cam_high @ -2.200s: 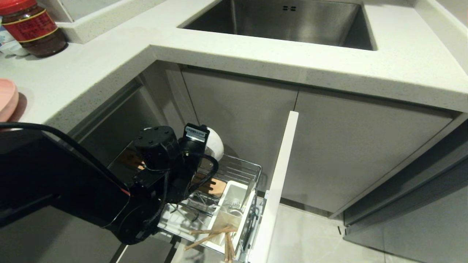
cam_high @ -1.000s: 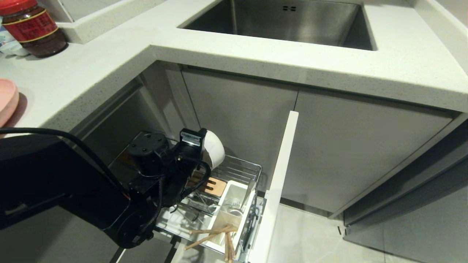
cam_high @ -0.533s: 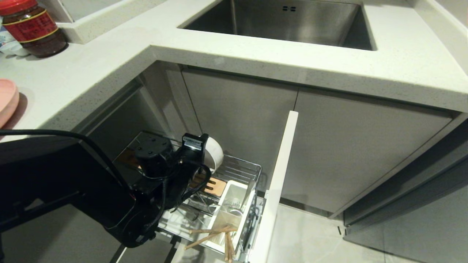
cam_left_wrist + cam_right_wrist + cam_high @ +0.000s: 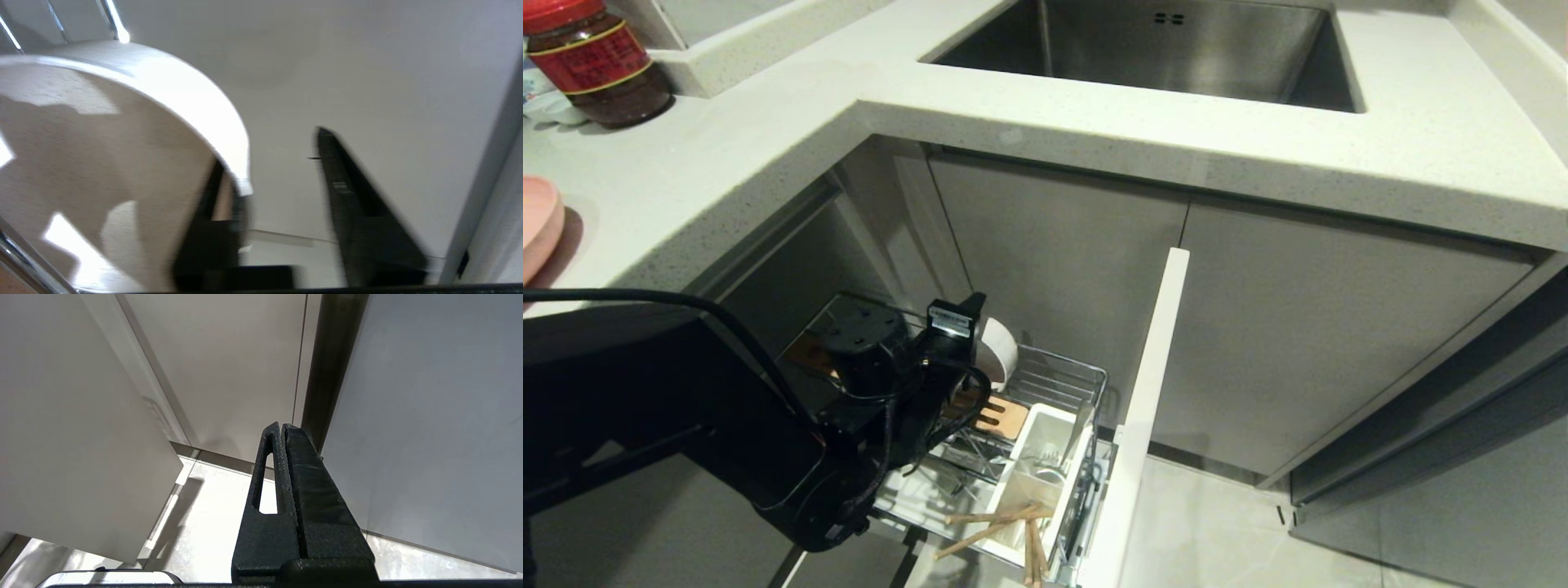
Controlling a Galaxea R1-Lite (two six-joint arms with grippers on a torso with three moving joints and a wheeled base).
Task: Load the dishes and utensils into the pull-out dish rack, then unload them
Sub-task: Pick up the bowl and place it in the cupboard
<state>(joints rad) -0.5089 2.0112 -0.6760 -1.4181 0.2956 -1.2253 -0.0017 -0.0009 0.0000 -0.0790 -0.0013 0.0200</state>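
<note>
I am setting the off-white bowl (image 4: 998,353) on edge at the back of the pull-out dish rack (image 4: 1058,377), at about twelve o'clock from the white utensil holder (image 4: 1045,457), where the chopsticks (image 4: 996,527) lean out toward six. My left claw (image 4: 282,192) has its fingers parted to a middling gap; in the left wrist view one finger sits behind the bowl's rim and the other stands clear of it, so I judge the grip released. Next I should back out straight, without nudging the rim, then fetch the pink plate (image 4: 539,229), which waits on the desk at nine o'clock. My own arm hides part of the rack's wooden strip and hides whatever slot the bowl stands in, and the plate is cut off by the picture's edge. My right claw (image 4: 282,433), pressed shut, hangs parked beside the cabinet fronts.
</note>
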